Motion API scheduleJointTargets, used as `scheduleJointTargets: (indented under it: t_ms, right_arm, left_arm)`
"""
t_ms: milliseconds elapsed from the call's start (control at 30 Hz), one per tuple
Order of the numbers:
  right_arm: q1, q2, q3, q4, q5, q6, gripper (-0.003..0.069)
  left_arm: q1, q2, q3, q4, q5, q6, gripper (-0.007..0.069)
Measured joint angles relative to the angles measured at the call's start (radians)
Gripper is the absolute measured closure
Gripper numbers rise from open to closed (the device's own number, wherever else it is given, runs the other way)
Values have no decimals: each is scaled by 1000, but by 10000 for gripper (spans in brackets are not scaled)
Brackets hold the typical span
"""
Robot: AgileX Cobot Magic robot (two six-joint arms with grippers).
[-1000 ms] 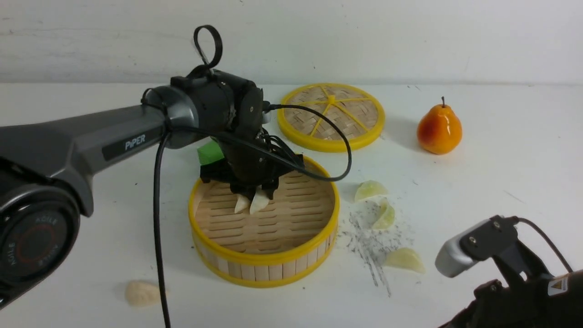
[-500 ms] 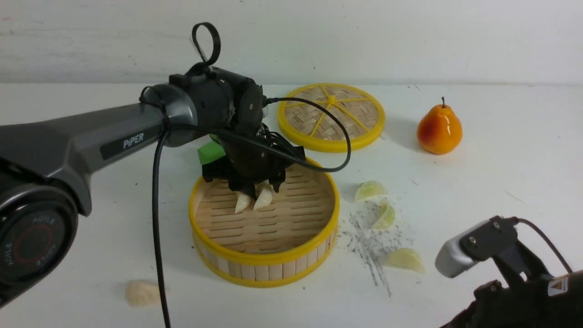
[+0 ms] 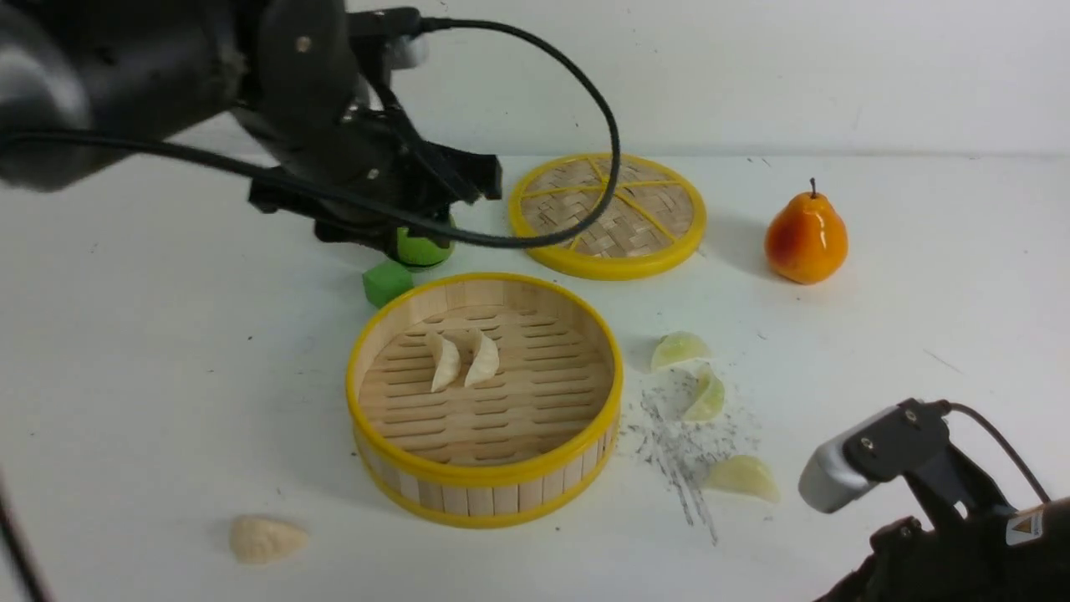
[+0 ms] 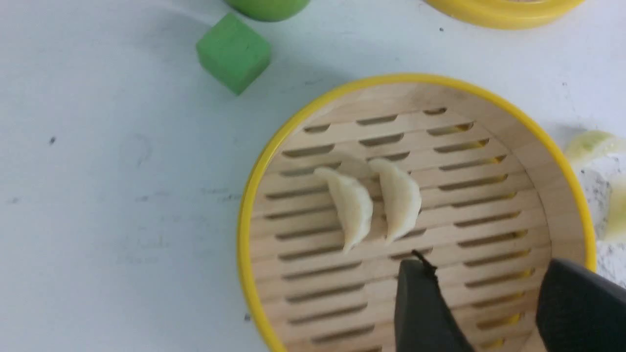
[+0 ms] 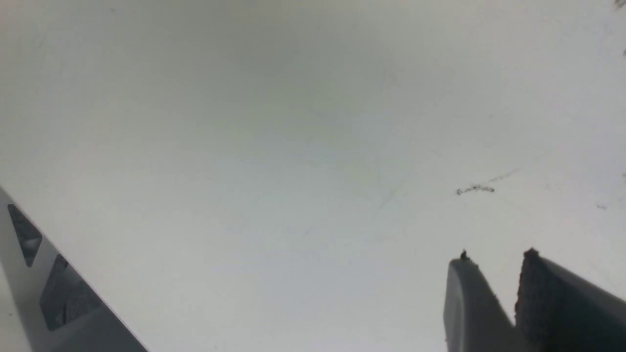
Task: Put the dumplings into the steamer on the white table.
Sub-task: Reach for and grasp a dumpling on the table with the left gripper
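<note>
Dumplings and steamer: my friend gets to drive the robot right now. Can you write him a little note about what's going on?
The left gripper is open and empty, raised clear of the steamer.
The right gripper has its fingers slightly apart, empty, over the bare white table.
Done: two cream dumplings lie side by side on the steamer floor.
Left: one on the table. One cream dumpling sits front-left of the steamer, and three pale green wedges on its right.
</note>
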State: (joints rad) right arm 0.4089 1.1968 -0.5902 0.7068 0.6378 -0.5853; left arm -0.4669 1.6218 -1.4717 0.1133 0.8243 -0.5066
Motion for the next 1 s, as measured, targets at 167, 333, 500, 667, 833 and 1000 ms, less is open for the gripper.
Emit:
scheduleJointTargets:
  t_ms: [167,333,500,667,833,1000]
  right_arm:
    - [0,0,0,1,-5,0,497]
    - [0,0,0,3,-4,0,491]
    - [0,0,0,7,-5,0,492]
    - [0,0,0,8,-6,0,492]
    - [0,0,0,9,-7,0,491]
    - [0,0,0,11,-7,0,490]
  left_arm:
    - [0,-166,329,46,-95,-202,298]
    - [2,-186,572,164,-176,-491,298]
    - [2,-137,636,291,-192,-753,290]
    - [2,-61,636,364,-190,-892,260]
    - [2,20,633,408,-192,-961,246]
    - [2,77,634,435,-225,-980,246]
